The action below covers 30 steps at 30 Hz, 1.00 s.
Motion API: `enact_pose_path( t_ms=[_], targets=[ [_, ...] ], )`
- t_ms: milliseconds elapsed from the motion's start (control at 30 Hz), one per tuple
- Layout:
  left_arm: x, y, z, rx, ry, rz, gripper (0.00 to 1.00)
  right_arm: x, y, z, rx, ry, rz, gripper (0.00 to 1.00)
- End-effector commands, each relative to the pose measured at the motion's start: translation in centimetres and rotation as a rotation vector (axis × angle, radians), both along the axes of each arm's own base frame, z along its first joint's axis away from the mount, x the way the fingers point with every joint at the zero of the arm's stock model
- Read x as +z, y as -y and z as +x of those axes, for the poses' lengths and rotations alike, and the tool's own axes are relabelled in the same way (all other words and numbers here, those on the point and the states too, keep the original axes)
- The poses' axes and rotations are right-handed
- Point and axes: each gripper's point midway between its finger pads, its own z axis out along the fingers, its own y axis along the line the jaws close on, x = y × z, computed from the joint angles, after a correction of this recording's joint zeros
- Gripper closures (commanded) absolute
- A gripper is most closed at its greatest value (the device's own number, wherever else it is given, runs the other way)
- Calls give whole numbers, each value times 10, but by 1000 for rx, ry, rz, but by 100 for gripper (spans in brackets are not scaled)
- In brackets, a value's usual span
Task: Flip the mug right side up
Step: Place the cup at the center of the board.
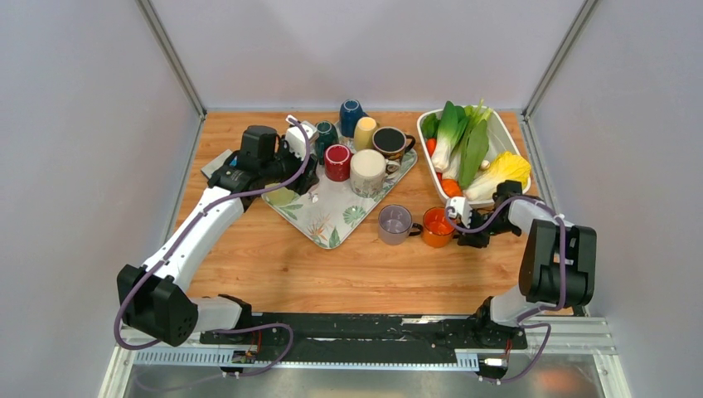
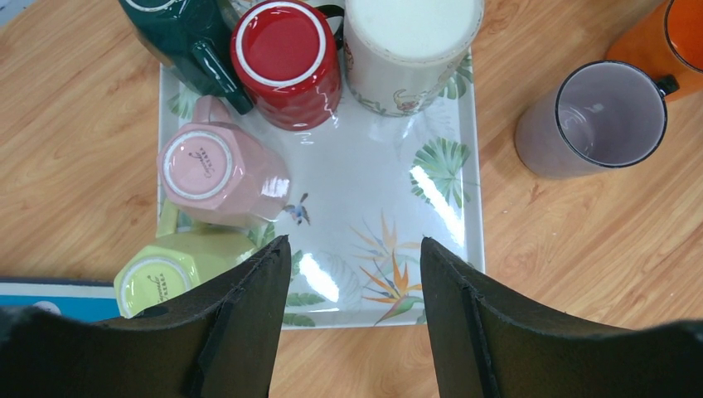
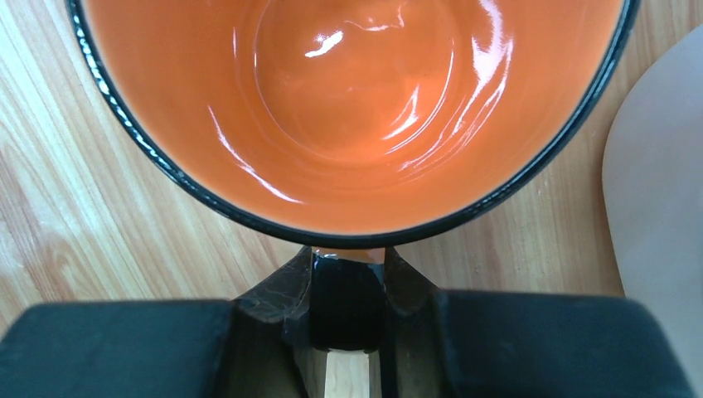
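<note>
An orange mug (image 1: 436, 225) with a black rim stands upright on the wooden table, its glossy inside (image 3: 356, 99) facing up. My right gripper (image 1: 458, 222) (image 3: 350, 257) is shut on its black handle (image 3: 348, 307). On the floral tray (image 1: 332, 220) (image 2: 373, 191), a red mug (image 1: 337, 162) (image 2: 286, 62), a cream mug (image 1: 367, 172) (image 2: 410, 50), a pink mug (image 2: 220, 170) and a yellow-green mug (image 2: 166, 278) stand upside down. My left gripper (image 1: 307, 178) (image 2: 355, 242) hangs open over the tray's near-left part, nothing between its fingers.
A grey-purple mug (image 1: 395, 224) (image 2: 601, 116) stands upright left of the orange one. Dark green (image 1: 326, 134), blue (image 1: 351, 116), yellow (image 1: 365, 131) and dark brown (image 1: 390, 143) mugs crowd the tray's far end. A white tub (image 1: 497, 133) of vegetables sits at the back right.
</note>
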Motion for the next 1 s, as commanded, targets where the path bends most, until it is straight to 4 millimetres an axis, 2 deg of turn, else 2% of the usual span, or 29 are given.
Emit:
enact_pose_path(
  t_ms=[0, 133, 333, 433, 533, 667, 767, 867, 933, 967],
  targets=[
    [19, -3, 3, -7, 66, 3, 34, -15, 0, -3, 10, -53, -34, 92],
    [18, -3, 3, -8, 64, -3, 34, -13, -2, 6, 8, -44, -35, 92],
    [17, -5, 4, -3, 66, 3, 33, -17, -6, 9, 9, -46, -40, 92],
    [17, -6, 5, -1, 64, 4, 33, -18, -4, 10, -2, -49, -57, 80],
    [16, -10, 8, 30, 68, 13, 29, -15, 0, 12, -21, -36, -74, 63],
    [19, -11, 12, 55, 79, 11, 23, -7, -2, 14, -62, -33, -56, 49],
    [23, -9, 13, 41, 81, 6, 23, 10, 2, 25, -102, 2, -68, 41],
    [25, -5, 11, 2, 84, 3, 22, 41, 5, 26, -96, 24, -88, 34],
    [23, -3, 10, -23, 93, 10, 22, 64, 2, 21, -62, 35, -82, 24],
    [21, -2, 10, -31, 93, 14, 22, 76, -1, 17, -43, 36, -73, 14]
  ],
)
